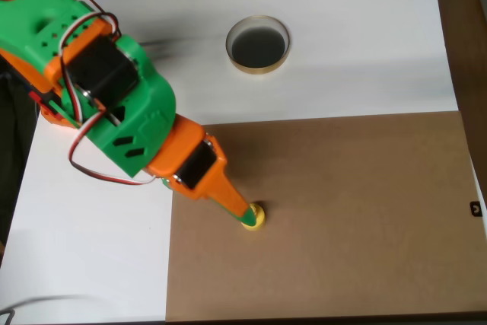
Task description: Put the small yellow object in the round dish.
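The small yellow object (256, 218) sits on the brown board, partly covered by my fingertips. My gripper (247, 214), with one orange and one green finger, reaches down from the upper left. Its fingers taper to a narrow point above the yellow piece, but it is part open, not shut on it. The round dish (258, 43), with a cream-tan rim and a dark inside, stands empty on the white surface well above the gripper, near the top centre.
A brown board (342, 211) covers the lower right of the white table (91, 249). My green and orange arm (114, 97) spans the upper left. A dark strip runs along the right edge.
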`<state>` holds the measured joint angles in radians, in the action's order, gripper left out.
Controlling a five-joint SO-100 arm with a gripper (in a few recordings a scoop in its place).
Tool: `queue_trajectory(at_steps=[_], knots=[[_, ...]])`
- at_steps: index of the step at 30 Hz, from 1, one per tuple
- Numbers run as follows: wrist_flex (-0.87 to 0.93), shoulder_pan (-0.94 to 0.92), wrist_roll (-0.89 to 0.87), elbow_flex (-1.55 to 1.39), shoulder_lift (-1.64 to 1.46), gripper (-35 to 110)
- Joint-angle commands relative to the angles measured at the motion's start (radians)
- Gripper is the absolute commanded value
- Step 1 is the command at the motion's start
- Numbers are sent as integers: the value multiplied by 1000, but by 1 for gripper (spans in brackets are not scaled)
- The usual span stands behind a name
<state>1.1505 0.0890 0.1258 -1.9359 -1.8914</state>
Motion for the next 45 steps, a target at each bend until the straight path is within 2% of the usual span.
queue_trajectory(at_steps=[1,26,45], knots=[[32,32,-6,101,23,30],[37,69,-97,288,345,29],[-5,75,-144,293,480,26]])
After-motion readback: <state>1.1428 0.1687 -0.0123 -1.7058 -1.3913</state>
